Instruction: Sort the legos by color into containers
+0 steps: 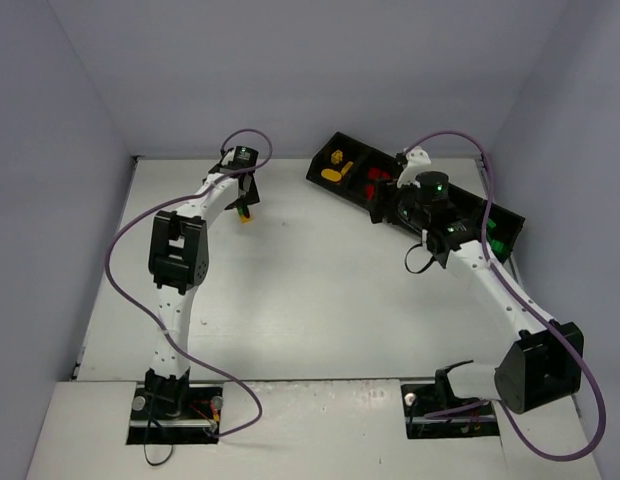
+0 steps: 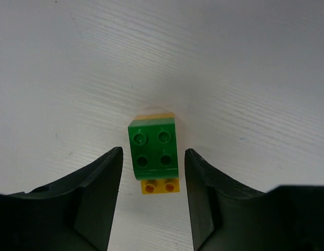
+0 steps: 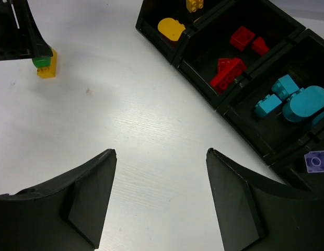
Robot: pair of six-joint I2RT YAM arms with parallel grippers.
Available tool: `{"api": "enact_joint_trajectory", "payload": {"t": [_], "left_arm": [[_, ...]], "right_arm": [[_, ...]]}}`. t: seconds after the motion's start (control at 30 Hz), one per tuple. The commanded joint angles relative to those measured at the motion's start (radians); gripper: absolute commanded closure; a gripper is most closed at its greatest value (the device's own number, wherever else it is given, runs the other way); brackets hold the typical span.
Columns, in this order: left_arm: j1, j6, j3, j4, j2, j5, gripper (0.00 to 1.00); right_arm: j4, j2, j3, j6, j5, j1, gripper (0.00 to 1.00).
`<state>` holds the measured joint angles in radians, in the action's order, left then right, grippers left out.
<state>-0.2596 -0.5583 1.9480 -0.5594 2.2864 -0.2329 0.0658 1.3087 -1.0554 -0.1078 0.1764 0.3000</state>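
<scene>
Looks pretty far along to me. The black tray already has stuff in it by color: yellow pieces in the end slot, red bricks next door, teal pieces after that, and a purple brick in the following one. From the overhead view there's something green in the last slot too, mostly hidden behind the right arm.

The only loose piece I can spot on the bench is a little stack, a green brick clicked on top of a yellow brick, sitting well away from the tray, over on the far left side. Since it's two colors, my guess is it has to be pulled apart before either half can go in a slot, so that's the fiddly bit left.

The left hand is right down over that stack. Its fingers are apart with the green brick sitting squarely between them, and there's a thin strip of bench showing on each side, so no contact yet as far as I can tell. Nicely centered though.

The right hand hangs over the bench just beside the tray, fingers spread wide, nothing in between.
</scene>
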Motion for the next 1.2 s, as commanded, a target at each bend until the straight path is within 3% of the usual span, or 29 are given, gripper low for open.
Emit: {"api": "enact_joint_trajectory", "payload": {"t": [0.0, 0.1, 0.2, 0.23, 0.27, 0.43, 0.57, 0.67, 0.9, 1.17], "left_arm": [[0.0, 0.0, 0.049, -0.017, -0.036, -0.014, 0.56], [0.002, -0.002, 0.045, -0.013, -0.031, -0.008, 0.64], [0.002, 0.001, 0.039, -0.007, -0.047, -0.005, 0.84], [0.0, 0.004, 0.029, -0.004, -0.06, 0.003, 0.99], [0.0, 0.008, 0.016, 0.009, -0.082, 0.013, 1.0], [-0.003, 0.078, -0.301, 0.307, -0.385, 0.182, 1.0], [0.003, 0.152, -0.572, 0.611, -0.687, 0.48, 1.0], [0.013, 0.208, -0.734, 0.694, -0.841, 0.665, 1.0], [0.017, 0.336, -0.9, 0.763, -1.108, 1.016, 1.0], [0.017, 0.293, -0.948, 0.768, -1.237, 1.224, 1.0]], "right_arm": [[0.025, -0.055, 0.012, 0.0, 0.018, -0.006, 0.34], [0.017, -0.063, 0.02, -0.001, 0.023, -0.007, 0.34], [0.012, -0.066, 0.018, -0.003, 0.031, -0.006, 0.34], [0.011, -0.068, 0.017, -0.004, 0.038, -0.006, 0.34], [0.009, -0.068, 0.011, -0.004, 0.06, -0.006, 0.34], [0.011, -0.043, -0.026, -0.024, 0.228, -0.006, 0.34], [0.023, 0.01, -0.067, -0.041, 0.463, -0.001, 0.34], [0.093, 0.03, -0.077, -0.044, 0.653, 0.004, 0.34], [0.21, 0.084, -0.115, -0.073, 0.862, 0.039, 0.35], [0.223, 0.156, -0.232, -0.023, 0.977, 0.152, 0.35]]}}
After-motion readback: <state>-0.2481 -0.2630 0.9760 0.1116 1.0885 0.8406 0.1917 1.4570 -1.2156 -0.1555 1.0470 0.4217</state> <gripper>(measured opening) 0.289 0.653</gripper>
